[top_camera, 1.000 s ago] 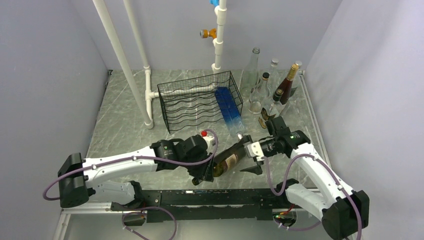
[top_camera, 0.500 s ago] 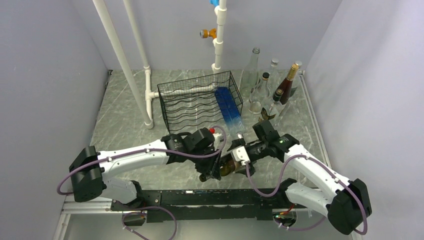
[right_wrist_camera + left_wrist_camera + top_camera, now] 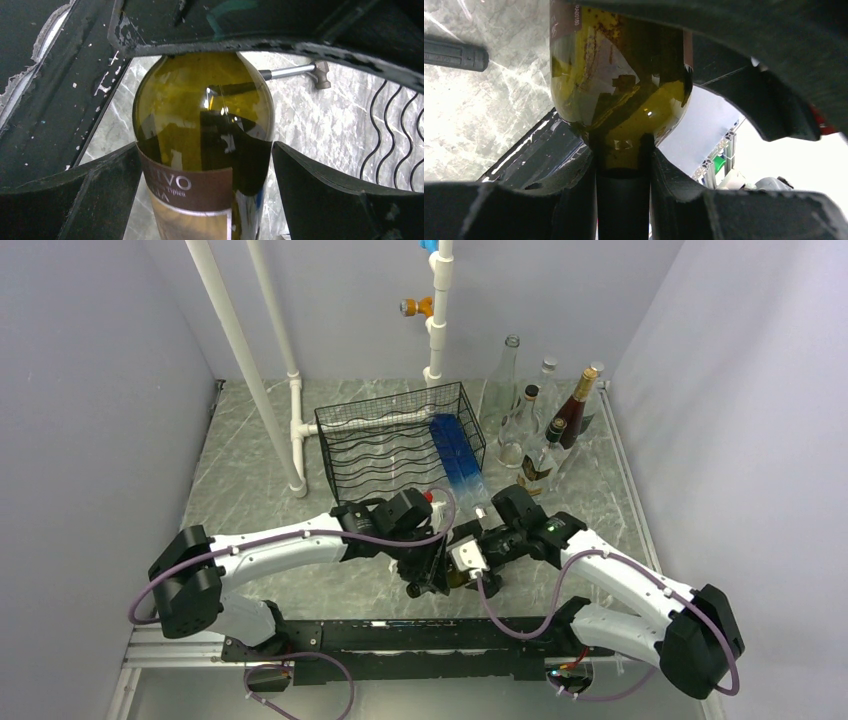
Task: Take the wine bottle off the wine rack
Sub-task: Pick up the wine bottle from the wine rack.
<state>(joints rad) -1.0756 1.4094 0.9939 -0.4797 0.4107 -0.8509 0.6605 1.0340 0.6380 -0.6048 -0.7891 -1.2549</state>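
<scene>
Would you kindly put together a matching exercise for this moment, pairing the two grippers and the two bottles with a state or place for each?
Things:
1. left gripper
2. right gripper
3. wine bottle
4. blue bottle

States or places:
A. lying in the wine rack, at its right end
B. open, jaws either side of the wine bottle's body
C. shut on the wine bottle's neck
D. olive-green glass, brown label, out of the rack

Pairs: 1-C, 2-B, 3-D, 4-A
</scene>
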